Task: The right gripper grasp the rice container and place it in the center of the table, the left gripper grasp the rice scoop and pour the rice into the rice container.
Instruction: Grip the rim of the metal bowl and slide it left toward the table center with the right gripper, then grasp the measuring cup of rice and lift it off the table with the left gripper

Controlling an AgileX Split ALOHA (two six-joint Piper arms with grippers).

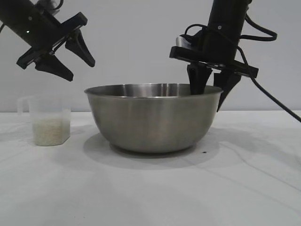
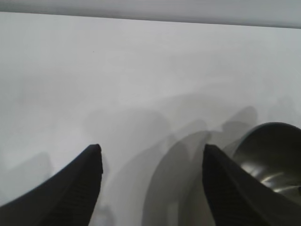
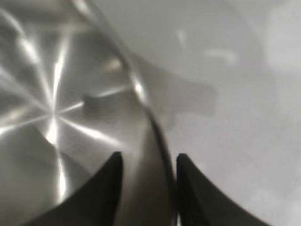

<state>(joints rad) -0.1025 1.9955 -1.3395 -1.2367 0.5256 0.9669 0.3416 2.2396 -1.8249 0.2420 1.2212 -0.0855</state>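
The rice container [image 1: 153, 120], a wide steel bowl, sits flat on the white table [image 1: 150, 197] near its middle. My right gripper [image 1: 209, 96] straddles the bowl's right rim, one finger inside and one outside. In the right wrist view the gripper [image 3: 148, 157] has the rim [image 3: 162, 146] next to the outer finger, with a gap to the inner finger. The rice scoop [image 1: 51, 125], a clear plastic cup with white rice [image 1: 51, 132] in its bottom, stands left of the bowl. My left gripper [image 1: 81, 70] hangs open and empty above the scoop and to its right.
The left wrist view shows bare table between the open left gripper's [image 2: 153, 147] fingers and the bowl's edge [image 2: 277, 155] at one side. A black cable [image 1: 277, 101] trails from the right arm. A small dark speck [image 1: 204, 151] lies by the bowl.
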